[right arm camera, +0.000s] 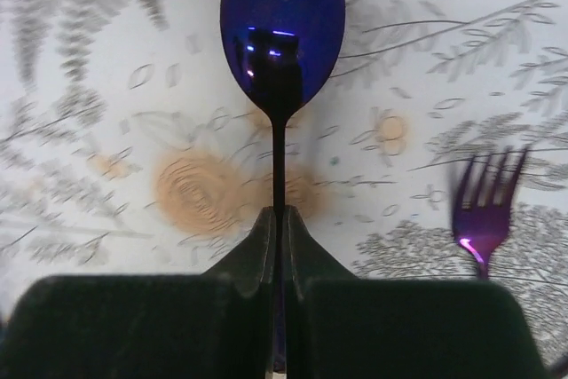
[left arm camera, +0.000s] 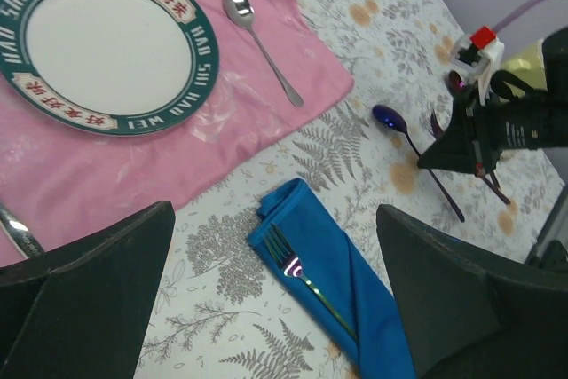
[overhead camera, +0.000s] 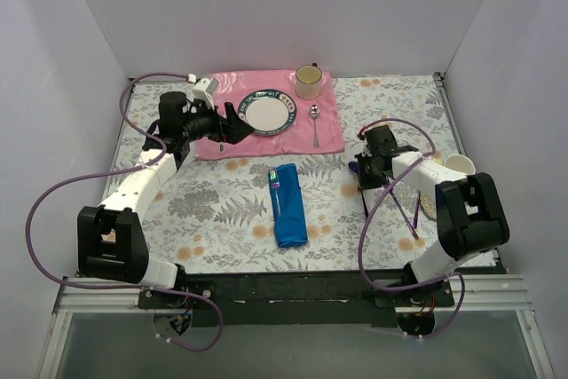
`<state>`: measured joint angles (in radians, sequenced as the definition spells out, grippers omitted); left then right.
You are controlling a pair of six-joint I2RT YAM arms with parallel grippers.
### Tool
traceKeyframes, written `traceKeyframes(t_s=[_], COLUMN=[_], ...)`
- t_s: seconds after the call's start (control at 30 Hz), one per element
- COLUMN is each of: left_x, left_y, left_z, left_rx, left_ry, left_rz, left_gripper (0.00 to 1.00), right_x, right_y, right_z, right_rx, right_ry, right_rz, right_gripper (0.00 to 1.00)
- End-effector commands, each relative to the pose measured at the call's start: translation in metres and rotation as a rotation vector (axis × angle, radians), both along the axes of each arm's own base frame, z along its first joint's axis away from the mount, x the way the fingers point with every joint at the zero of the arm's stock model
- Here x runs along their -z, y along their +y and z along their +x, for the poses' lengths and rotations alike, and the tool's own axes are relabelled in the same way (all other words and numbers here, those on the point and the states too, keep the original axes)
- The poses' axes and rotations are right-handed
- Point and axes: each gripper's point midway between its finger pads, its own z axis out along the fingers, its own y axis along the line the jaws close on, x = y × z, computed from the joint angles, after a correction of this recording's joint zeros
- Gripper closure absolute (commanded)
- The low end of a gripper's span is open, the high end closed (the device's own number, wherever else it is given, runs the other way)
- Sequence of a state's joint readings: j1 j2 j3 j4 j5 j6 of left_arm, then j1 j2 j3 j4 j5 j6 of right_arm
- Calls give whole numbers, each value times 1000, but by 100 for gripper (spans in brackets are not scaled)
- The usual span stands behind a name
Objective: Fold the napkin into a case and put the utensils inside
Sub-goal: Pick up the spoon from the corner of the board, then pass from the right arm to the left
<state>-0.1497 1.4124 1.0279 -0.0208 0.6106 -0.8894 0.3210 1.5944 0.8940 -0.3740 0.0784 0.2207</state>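
The blue napkin is folded into a narrow case [overhead camera: 288,209] lying mid-table, also in the left wrist view [left arm camera: 355,281]. An iridescent fork [left arm camera: 298,269] lies on top of it, tines toward the far end [overhead camera: 274,185]. My right gripper [right arm camera: 279,228] is shut on the handle of an iridescent blue spoon [right arm camera: 282,33], just over the table right of the case [overhead camera: 364,169]. Another purple fork [right arm camera: 484,210] lies on the table beside it. My left gripper [overhead camera: 237,126] is open and empty, hovering over the pink placemat's left side; its fingers [left arm camera: 80,290] frame the case.
The pink placemat [overhead camera: 293,139] at the back holds a white green-rimmed plate [overhead camera: 268,113], a plain silver spoon [overhead camera: 314,123], a silver fork [left arm camera: 18,232] and a cup [overhead camera: 308,82]. A second cup [overhead camera: 459,164] stands at the right edge. Purple utensils [overhead camera: 410,215] lie near the right arm.
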Motion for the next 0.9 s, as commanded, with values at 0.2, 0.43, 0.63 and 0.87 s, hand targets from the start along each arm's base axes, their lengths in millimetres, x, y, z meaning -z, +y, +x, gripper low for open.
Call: traceKeyframes(t_s=[0.2,0.43,0.63,0.87], left_x=[-53,-64,-64,-70], left_y=[-30,-33,-60,-86], left_z=[-94,-148,-174,-188], left_rx=[557,732,814,885], left_ry=[-446,-907,-987,-1002], left_rz=[6,165,170,134], left_gripper=[2,6,16,41], right_x=[-209,-249,-258,-261], right_y=[142,157,166,172], right_z=[-67,-136,-167,-183], right_rx=[-791,-1050,-1137,-1208], right_ry=[-195,-23,30,48], right_rz=[969,1229,1268,1278], right_gripper=[99,99,99,99])
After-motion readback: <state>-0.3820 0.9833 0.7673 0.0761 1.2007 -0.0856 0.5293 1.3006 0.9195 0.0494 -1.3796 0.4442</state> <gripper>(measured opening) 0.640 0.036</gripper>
